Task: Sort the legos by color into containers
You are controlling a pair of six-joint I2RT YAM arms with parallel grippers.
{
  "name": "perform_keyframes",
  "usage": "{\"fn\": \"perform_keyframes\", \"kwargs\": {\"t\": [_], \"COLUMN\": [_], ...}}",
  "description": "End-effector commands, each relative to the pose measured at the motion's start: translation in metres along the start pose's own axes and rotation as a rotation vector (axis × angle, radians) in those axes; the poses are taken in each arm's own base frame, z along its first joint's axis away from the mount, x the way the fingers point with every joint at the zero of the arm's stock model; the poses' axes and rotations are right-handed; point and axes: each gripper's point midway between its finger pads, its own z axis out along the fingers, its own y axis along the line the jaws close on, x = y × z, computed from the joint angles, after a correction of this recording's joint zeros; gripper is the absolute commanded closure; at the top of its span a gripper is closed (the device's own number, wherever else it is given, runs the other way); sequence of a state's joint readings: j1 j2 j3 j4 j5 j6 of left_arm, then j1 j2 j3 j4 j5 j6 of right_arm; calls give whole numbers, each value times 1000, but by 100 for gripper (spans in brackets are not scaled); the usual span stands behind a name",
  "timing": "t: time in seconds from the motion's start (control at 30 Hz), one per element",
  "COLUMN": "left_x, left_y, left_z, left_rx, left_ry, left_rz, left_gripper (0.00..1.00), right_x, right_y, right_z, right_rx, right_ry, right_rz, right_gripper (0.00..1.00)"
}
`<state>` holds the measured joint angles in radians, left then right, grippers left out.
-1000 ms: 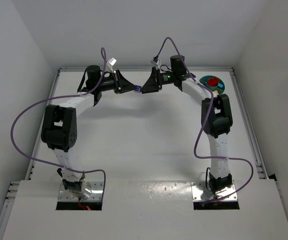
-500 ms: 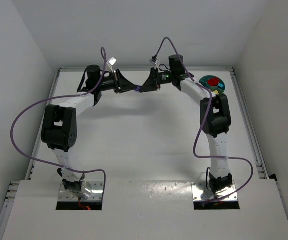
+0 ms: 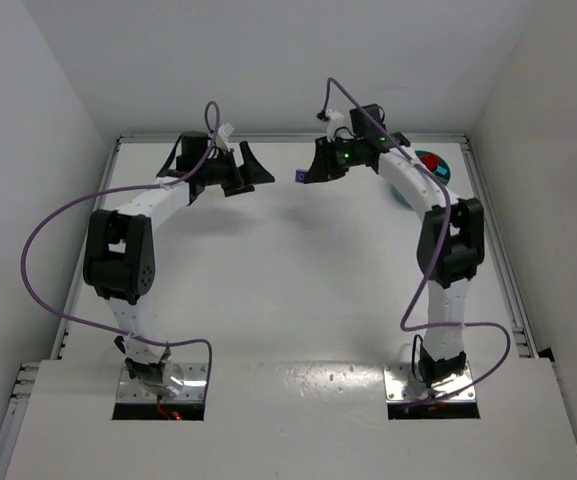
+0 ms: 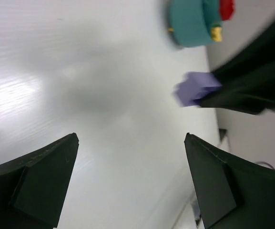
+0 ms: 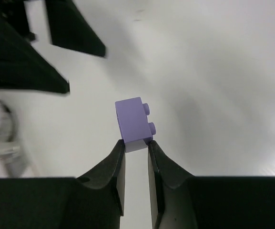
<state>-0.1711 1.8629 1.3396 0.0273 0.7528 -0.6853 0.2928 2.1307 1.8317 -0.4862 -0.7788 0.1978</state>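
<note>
Since a second earlier the left pincer (image 4: 131, 138) had let go, jaws wide; the right pincer (image 5: 136, 145) clamped the purple lego (image 5: 132, 119) above the table (image 5: 213, 71), well apart from the teal dish (image 3: 438, 166).

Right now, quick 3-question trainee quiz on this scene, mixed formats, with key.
1. True or false: the left gripper is shut on something.
2. The brick in the right gripper is: A red, B purple, C yellow.
3. Fill in: the dish is coloured ____.

Key:
1. False. The left gripper is open and empty.
2. B.
3. Teal.
</note>
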Motion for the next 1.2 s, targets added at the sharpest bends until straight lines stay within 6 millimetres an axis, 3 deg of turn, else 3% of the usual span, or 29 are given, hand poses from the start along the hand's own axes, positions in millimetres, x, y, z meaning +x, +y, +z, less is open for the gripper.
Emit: {"fn": "perform_keyframes", "kwargs": {"t": [0.0, 0.03, 0.1, 0.13, 0.23, 0.47, 0.73, 1.17], "left_x": [-27, -37, -46, -51, -62, -58, -50, -52], "left_y": [9, 22, 28, 32, 34, 41, 42, 39], "left_z": [-18, -22, -28, -31, -31, -24, -24, -19], "left_rx": [-213, -303, -369, -403, -407, -406, -399, -370], "left_ry": [-76, -116, -133, -151, -161, -148, -138, -134], "left_rz": [81, 94, 125, 126, 140, 101, 77, 70], "left_gripper": [0, 0, 0, 0, 0, 0, 0, 0], "right_x": [-27, -20, -25, -16, -19, -3, -1, 20], "right_y": [-29, -47, -67, -77, -94, -123, -148, -179], "right_z": [-75, -87, -119, -123, -152, -183, -203, -214], "right_rx": [425, 545, 744, 796, 955, 1165, 1311, 1421], "right_ry": [-39, -17, -15, 18, 31, 99, 139, 206], "right_rz": [-242, -243, -302, -303, -344, -357, -371, -332], "right_gripper": [100, 100, 100, 100, 100, 100, 100, 100]}}
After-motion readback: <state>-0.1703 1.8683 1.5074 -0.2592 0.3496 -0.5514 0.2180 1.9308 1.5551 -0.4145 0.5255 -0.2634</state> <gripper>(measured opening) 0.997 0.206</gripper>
